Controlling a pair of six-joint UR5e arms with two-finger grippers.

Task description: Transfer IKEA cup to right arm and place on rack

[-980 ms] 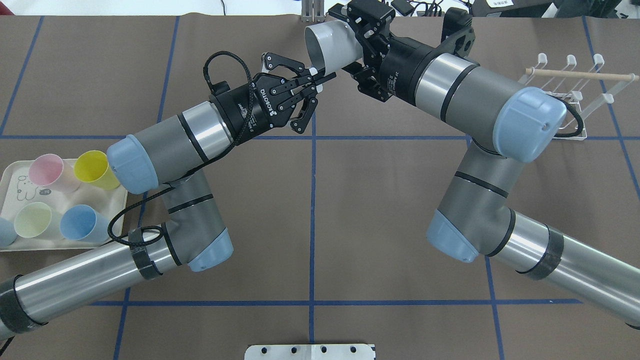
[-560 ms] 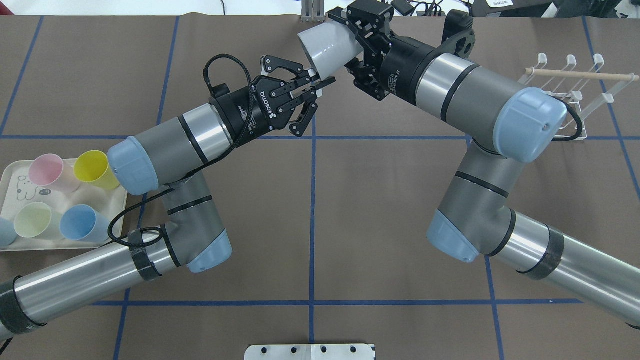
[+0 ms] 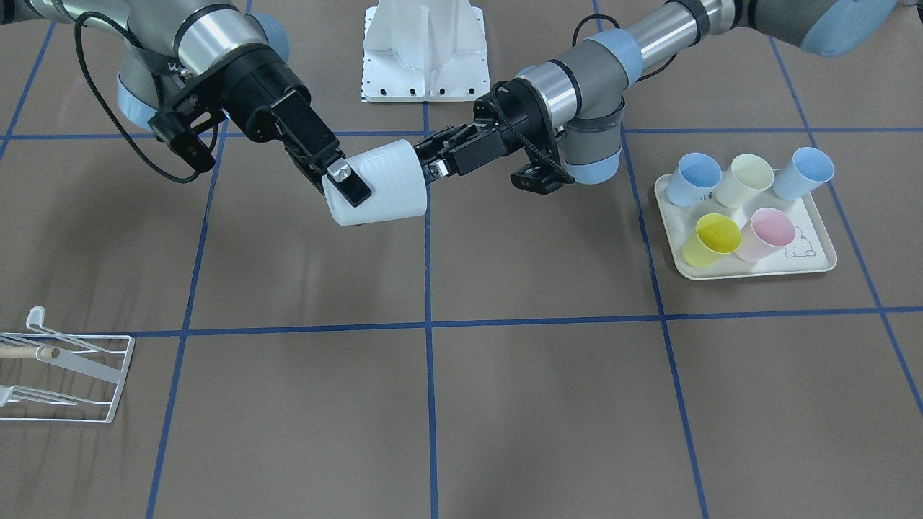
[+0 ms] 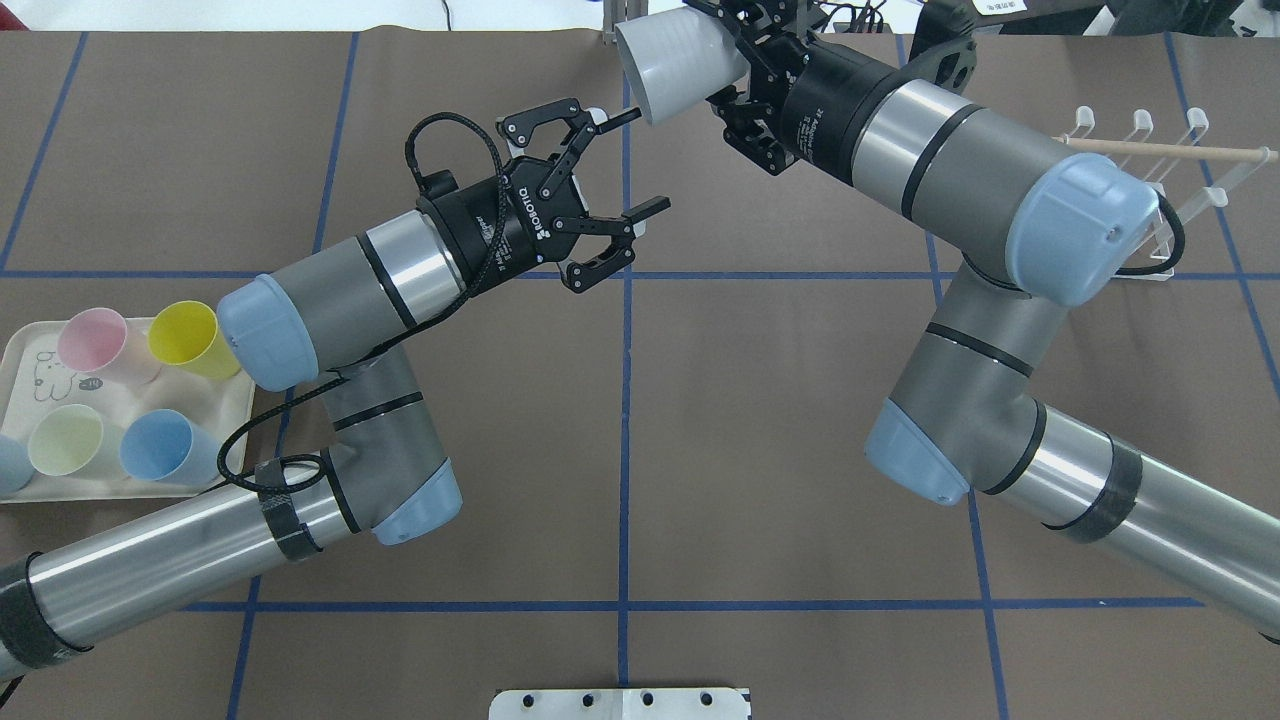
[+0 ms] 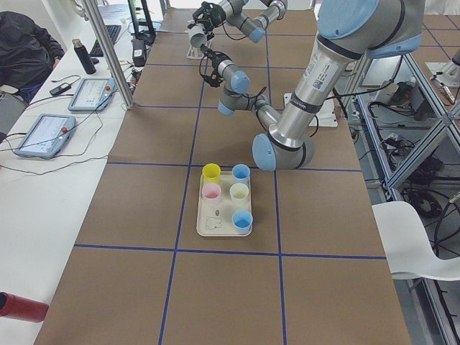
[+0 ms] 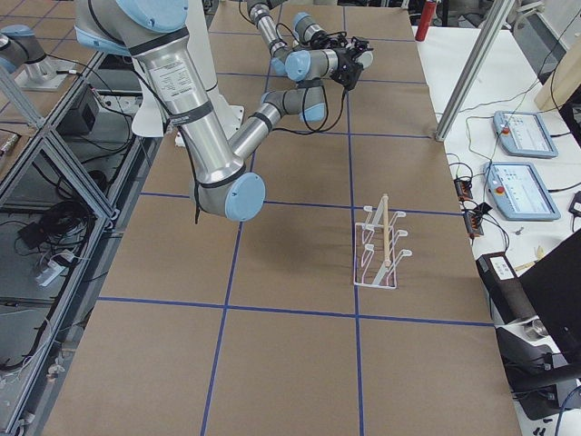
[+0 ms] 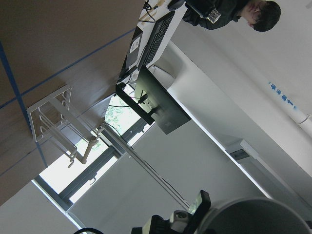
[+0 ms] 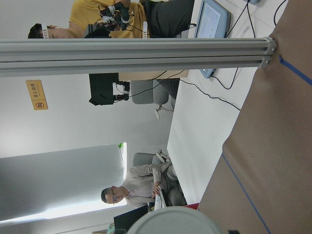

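white cup: base end sunk between the fingers of the right gripper; each wrist view catches only an arc of rim at its bottom edge.
right gripper: far finger hidden behind the cup in the front-facing view; its top cropped by the overhead view's upper edge.
left gripper: whether the upper fingertip touches the cup's rim cannot be told.
rack: cut by the front-facing view's left edge; overhead, its near corner lies behind the right arm.
tray: cropped at the overhead view's left edge, one pale blue cup only a sliver.
side views: both grippers too small to judge.
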